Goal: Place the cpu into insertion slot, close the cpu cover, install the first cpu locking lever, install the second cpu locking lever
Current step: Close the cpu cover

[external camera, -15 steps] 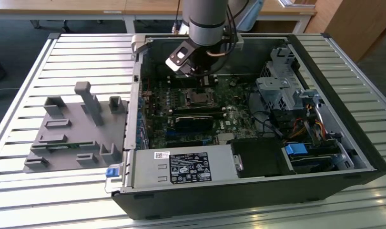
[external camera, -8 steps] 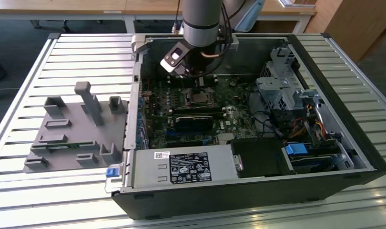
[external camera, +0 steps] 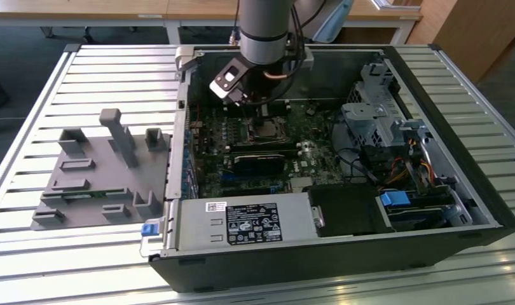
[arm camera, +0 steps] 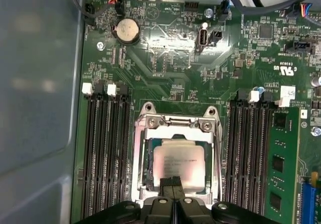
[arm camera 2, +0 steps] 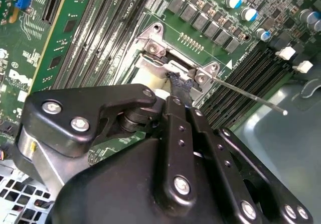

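- One cpu (arm camera: 178, 158) sits flat in the single insertion slot (arm camera: 146, 166) on the green board (arm camera: 165, 73).
- One cpu cover (arm camera: 175, 127) lies down around it, the chip showing through its window.
- One gripper (arm camera: 171, 182), its fingers pressed together and holding nothing, has its tips at the chip's edge.
- One thin locking lever (arm camera 2: 251, 96) sticks out beside the socket.
- Two banks of memory slots (arm camera: 106, 148) flank the socket.

The exterior view looks down from well back on the open black metal computer case (external camera: 325, 267); both wrist views hang close over its flat green circuit board (arm camera: 165, 73) (arm camera 2: 30, 43).
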Controlling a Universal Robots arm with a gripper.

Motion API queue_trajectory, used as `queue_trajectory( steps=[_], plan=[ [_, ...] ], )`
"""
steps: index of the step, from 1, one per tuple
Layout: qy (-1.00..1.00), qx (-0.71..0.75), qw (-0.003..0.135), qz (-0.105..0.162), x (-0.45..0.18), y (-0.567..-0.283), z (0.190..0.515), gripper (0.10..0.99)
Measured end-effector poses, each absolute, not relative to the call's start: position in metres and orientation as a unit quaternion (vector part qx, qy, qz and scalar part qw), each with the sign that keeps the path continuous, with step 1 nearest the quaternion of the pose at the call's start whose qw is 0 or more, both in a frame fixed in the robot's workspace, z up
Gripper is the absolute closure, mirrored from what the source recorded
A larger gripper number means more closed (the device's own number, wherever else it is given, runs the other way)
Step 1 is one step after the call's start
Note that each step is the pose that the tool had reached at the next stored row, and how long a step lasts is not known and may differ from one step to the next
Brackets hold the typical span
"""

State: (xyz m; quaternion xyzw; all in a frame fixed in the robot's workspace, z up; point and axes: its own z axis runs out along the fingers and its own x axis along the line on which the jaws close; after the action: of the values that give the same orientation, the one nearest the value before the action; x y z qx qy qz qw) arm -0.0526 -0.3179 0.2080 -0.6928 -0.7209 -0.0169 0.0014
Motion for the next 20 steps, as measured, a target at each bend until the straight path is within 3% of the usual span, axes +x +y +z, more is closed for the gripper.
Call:
queue_trajectory(
  steps=[20],
  plan=[
    [-0.721, -0.693, 0.001, -0.017, -0.0508, -0.318, 0.1985, 0.98]
  ],
)
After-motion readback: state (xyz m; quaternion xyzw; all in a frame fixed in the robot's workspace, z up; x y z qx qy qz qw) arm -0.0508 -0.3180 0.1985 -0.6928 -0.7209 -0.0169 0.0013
